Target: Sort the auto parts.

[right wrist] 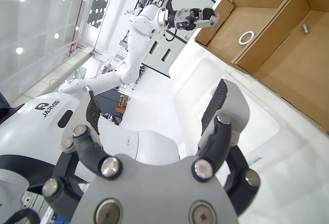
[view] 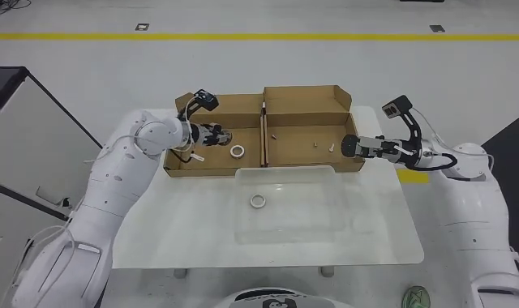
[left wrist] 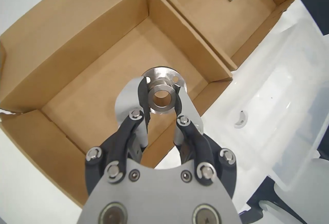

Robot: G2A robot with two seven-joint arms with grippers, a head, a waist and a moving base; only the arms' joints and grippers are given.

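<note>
My left gripper [left wrist: 160, 90] is shut on a metal flanged bushing [left wrist: 161, 100] and holds it above the floor of the left cardboard box [left wrist: 84, 81]. In the top view the left gripper [view: 220, 135] hangs over that box [view: 182, 168], near a white ring [view: 238, 151] lying inside. My right gripper [right wrist: 154, 106] is open with nothing between its fingers; it sits at the outer side wall of the right cardboard box [view: 304, 164], right gripper [view: 347, 146]. Three small bolts [view: 314, 144] lie in the right box. Another white ring [view: 258, 201] rests in the clear plastic tray [view: 324, 227].
The two boxes stand side by side at the table's far side, flaps raised. The clear tray sits in front of them at mid-table. The table's front edge [view: 268, 263] lies just past the tray.
</note>
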